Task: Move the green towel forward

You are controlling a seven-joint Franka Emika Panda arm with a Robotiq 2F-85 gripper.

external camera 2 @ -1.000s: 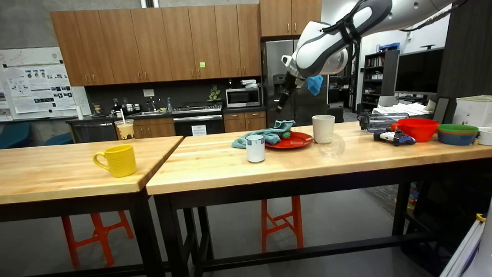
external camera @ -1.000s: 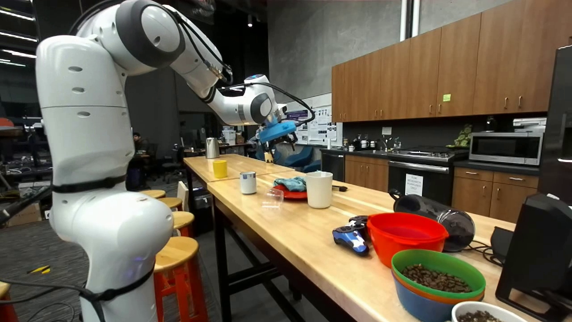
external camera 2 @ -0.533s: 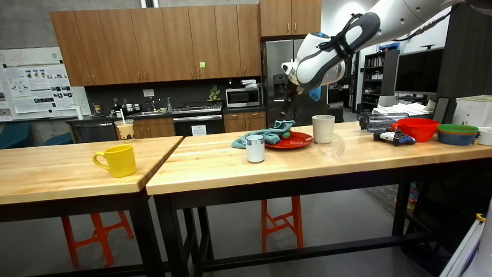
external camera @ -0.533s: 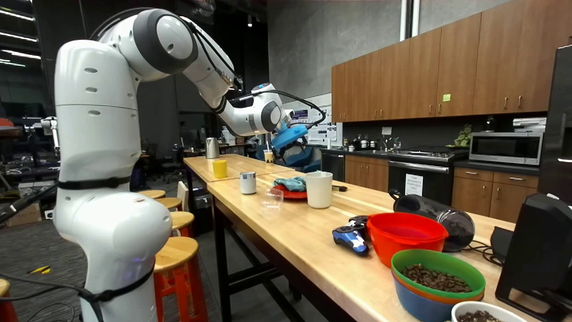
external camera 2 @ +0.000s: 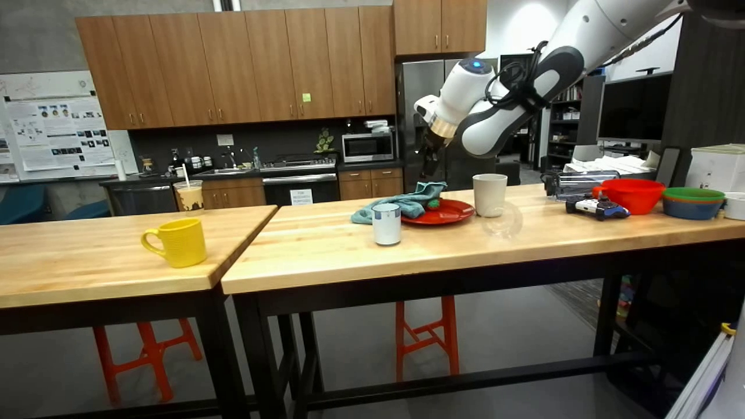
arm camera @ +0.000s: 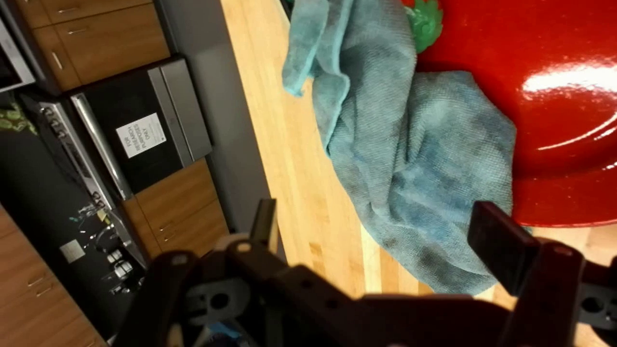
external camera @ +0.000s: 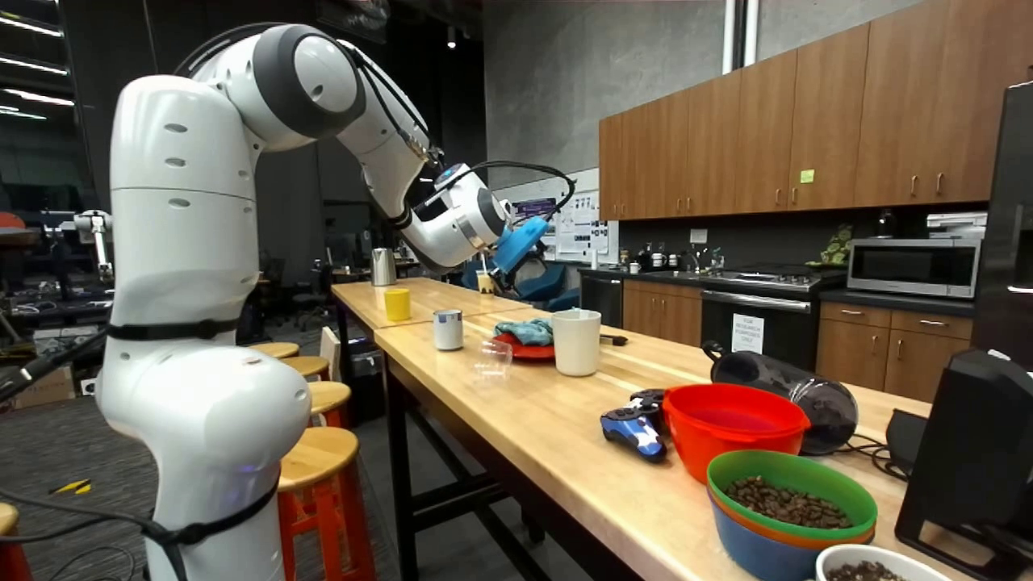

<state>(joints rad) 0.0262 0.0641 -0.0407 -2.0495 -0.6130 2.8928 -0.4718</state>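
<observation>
The blue-green towel (arm camera: 385,144) lies crumpled on the wooden table, partly over a red plate (arm camera: 544,38). It also shows in both exterior views (external camera: 526,332) (external camera 2: 404,205). A small green object (arm camera: 426,24) sits on the plate beside the towel; it is cut off at the top of the wrist view. My gripper (arm camera: 381,221) is open and empty, its fingers (arm camera: 501,241) wide apart. In the wrist view the towel's near end lies between and beyond the fingers. In an exterior view the gripper (external camera 2: 429,166) hangs over the towel and plate, apart from them, pointing down.
A tall white cup (external camera 2: 489,195) stands beside the plate. A white mug (external camera 2: 386,224) stands in front of the towel, and a clear plastic cup (external camera: 492,358) is near. A yellow mug (external camera 2: 181,243), game controller (external camera: 635,424) and red bowl (external camera: 734,420) stand farther off.
My arm has come forward and lower. The wrist has tilted, so the gripper points less steeply down above the towel. The towel and plate have not moved.
</observation>
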